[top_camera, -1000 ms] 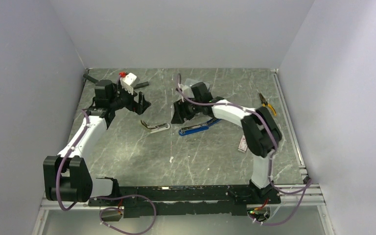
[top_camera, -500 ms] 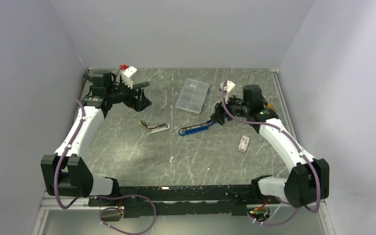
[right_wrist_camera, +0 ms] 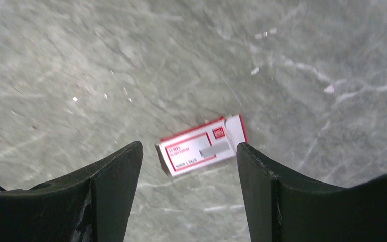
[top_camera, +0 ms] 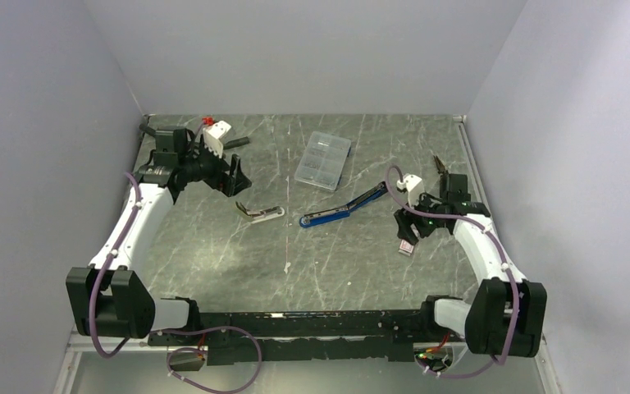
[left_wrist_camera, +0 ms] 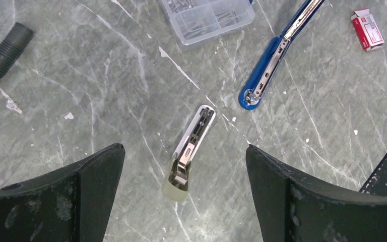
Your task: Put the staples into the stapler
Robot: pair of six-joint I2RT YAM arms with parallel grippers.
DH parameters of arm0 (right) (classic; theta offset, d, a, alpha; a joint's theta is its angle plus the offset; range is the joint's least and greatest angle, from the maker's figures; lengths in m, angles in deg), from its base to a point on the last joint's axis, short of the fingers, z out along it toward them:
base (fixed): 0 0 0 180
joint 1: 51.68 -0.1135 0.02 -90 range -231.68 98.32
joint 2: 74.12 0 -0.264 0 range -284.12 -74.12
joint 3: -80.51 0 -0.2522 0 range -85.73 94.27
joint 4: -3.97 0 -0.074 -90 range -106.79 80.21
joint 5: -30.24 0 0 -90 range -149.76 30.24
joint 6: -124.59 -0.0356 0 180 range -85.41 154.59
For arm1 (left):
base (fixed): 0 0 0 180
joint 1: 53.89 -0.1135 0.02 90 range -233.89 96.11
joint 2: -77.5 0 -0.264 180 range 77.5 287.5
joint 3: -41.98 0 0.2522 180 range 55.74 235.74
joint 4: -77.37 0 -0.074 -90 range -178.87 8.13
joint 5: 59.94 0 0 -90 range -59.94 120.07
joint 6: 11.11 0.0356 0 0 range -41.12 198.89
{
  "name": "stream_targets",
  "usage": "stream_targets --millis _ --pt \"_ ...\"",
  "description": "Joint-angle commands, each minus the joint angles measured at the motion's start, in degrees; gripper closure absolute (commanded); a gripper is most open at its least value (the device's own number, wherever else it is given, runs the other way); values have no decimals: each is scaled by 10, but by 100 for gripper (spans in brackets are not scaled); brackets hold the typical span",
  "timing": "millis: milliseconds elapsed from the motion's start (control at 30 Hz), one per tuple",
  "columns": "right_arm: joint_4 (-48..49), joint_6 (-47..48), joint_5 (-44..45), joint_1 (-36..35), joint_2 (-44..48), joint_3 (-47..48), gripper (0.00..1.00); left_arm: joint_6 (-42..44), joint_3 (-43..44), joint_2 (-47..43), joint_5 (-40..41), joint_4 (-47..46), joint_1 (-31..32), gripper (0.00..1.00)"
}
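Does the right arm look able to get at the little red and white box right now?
Probably yes: the open right gripper hangs just above the red and white box, which lies flat on the table with bare surface around it.

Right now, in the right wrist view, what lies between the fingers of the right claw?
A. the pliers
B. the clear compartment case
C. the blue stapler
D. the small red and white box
D: the small red and white box lies flat on the table, between the open fingers of the right claw.
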Motion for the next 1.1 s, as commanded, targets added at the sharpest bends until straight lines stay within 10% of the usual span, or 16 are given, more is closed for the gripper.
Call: stream_targets --millis 0,1067 --pt "-35 117 6 39 -9 -12 28 10 -12 -18 -10 3 -1 5" --pt "-76 464 -14 116 -236 76 25 53 -66 -19 -25 -67 -1 5"
